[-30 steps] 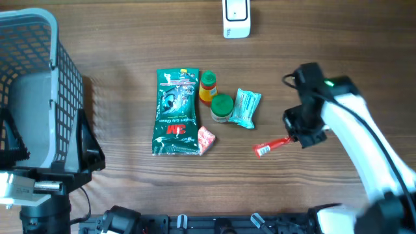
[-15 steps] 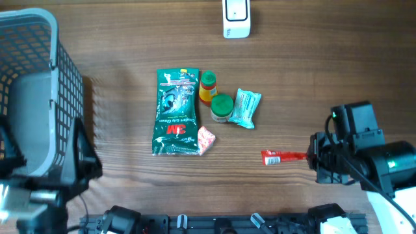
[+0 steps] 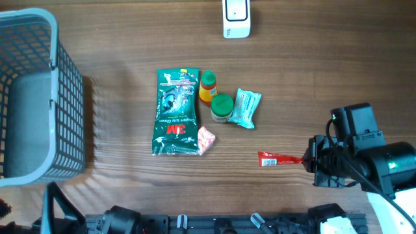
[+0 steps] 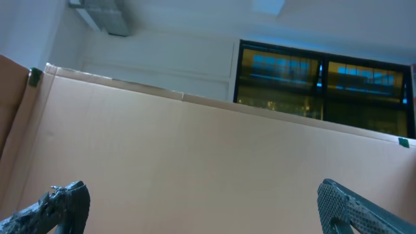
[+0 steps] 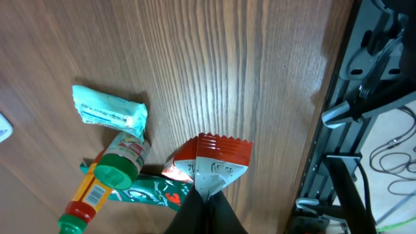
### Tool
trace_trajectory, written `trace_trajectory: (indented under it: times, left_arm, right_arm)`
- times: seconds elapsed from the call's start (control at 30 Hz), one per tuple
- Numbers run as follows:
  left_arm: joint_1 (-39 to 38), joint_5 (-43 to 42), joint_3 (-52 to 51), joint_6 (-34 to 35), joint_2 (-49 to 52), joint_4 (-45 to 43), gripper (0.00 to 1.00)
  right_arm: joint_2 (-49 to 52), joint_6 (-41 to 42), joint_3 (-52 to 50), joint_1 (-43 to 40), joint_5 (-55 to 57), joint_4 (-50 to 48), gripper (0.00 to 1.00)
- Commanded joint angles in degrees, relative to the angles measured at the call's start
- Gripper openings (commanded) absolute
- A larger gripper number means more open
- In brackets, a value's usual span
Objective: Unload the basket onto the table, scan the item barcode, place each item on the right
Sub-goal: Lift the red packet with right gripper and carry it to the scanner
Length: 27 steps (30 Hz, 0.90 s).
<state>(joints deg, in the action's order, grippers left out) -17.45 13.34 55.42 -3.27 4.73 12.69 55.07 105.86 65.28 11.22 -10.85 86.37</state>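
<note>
My right arm reaches in from 4 o'clock over the table (image 3: 130, 39), wrist bent low, with the right gripper (image 3: 304, 160) pointing toward 9 o'clock. Its jaws are closed tight on one end of the red sachet (image 3: 273, 158). My left arm is nearly gone from the overhead view. Its wrist camera faces up at a cardboard wall (image 4: 195, 149), and the left gripper (image 4: 205, 207) stands wide apart, holding nothing.

A second ago the right arm was lower, near 3 o'clock, with the sachet hanging slantwise. The left arm then covered part of the basket (image 3: 65, 97) at 9 o'clock, which now shows fully.

The sachet sits at 5 o'clock, level, well apart from the green packet (image 3: 175, 112) and small bottles (image 3: 208, 88) at centre. It is red with a zigzag-cut edge and a white printed patch. I cannot tell whether it touches the wood.
</note>
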Motion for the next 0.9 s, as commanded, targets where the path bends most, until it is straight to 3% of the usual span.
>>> trace_trajectory:
  times: [0.0,0.47,0.67,0.77,0.87]
  left_arm:
    - [2.0,-1.1,-4.3,0.6,-4.5,-2.3,1.00]
    - [15.4,-2.0,-6.0,1.0,-4.5,-4.6,1.00]
    - [17.4,-2.0,-6.1,1.0,-4.5,-8.7,1.00]
    - [17.3,-2.0,-6.1,1.0,-4.5,-6.6,1.00]
    - [17.2,-8.9,-8.0,1.0,-4.4,-4.9,1.00]
  right_arm:
    - [0.1,0.6,0.5,0.2,-1.4,0.3,0.04]
    - [0.1,-0.9,0.5,0.2,1.0,-0.2,0.04]
    - [0.1,-0.9,0.5,0.2,2.1,-0.2,0.04]
    - [0.1,-1.3,0.5,0.2,2.7,-0.2,0.04]
    - [0.1,-2.9,0.5,0.2,4.6,-0.8,0.05]
